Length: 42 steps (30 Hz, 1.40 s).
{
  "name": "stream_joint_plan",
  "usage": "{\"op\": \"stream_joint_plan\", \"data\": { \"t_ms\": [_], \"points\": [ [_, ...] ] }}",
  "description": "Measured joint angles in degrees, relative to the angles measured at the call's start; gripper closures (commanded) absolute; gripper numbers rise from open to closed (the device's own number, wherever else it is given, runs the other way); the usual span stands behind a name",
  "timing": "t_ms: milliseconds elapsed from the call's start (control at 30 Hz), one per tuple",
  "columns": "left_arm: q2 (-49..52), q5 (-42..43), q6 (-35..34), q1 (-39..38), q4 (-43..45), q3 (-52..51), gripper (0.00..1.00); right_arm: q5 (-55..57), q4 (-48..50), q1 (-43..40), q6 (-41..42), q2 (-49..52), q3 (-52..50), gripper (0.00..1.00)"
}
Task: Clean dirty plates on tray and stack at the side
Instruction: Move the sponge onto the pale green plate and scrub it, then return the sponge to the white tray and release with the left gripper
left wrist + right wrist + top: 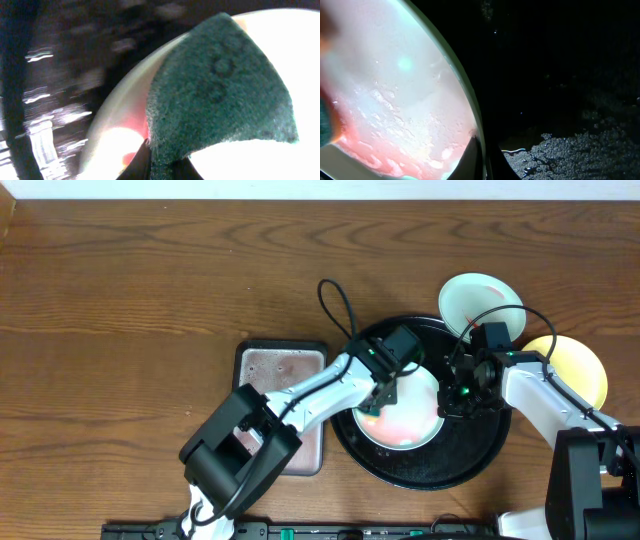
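Partly hidden, smeared plate point(408, 428); left pincer point(383, 398) tight on sponge point(220, 85), right pincer point(444, 404) tight on its rim.

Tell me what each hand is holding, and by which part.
Left hand grips the green sponge by its near end, pressed on the plate. Right hand appears clamped on that plate's right rim.
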Motion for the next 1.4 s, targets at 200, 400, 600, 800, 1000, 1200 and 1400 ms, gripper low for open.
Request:
{"op": "stream_joint_plan", "data": {
  "t_ms": [200, 400, 600, 800, 1000, 1200, 1400],
  "points": [
    [1.66, 12.46, -2.93, -0.22, 10.73, -0.17, 0.93, 0.15, 0.04, 0.0, 0.15, 0.0, 0.0, 0.99],
    [2.12, 16.41, -3.89, -2.93, 11.78, -0.17, 0.92, 0.2, 0.11, 0.0, 0.17, 0.0, 0.0, 0.99],
    [2.12, 13.9, -2.84, -3.21, 5.62, 0.22, 0.93, 0.26, 0.15, 0.0, 0.17, 0.0, 0.0, 0.99],
    [1.18, 1.9, -1.42, -1.05, -4.24, 1.36, 0.92, 0.22, 0.2, 0.0, 0.17, 0.0, 0.0, 0.99],
    [0.94, -8.5, 3.45, -0.42, -5.84, 1.53, 0.93, -0.24, 0.09, 0.0, 0.26, 0.0, 0.0, 0.99],
    [1.73, -11.67, 6.45, -0.55, -11.96, 6.27, 0.93, -0.5, 0.17, 0.0, 0.39, 0.0, 0.0, 0.99],
    [1.14, -11.78, 7.48, 0.83, -17.7, 11.87, 0.93, -0.2, 0.44, 0.0, 0.39, 0.0, 0.0, 0.99]
  ]
}}
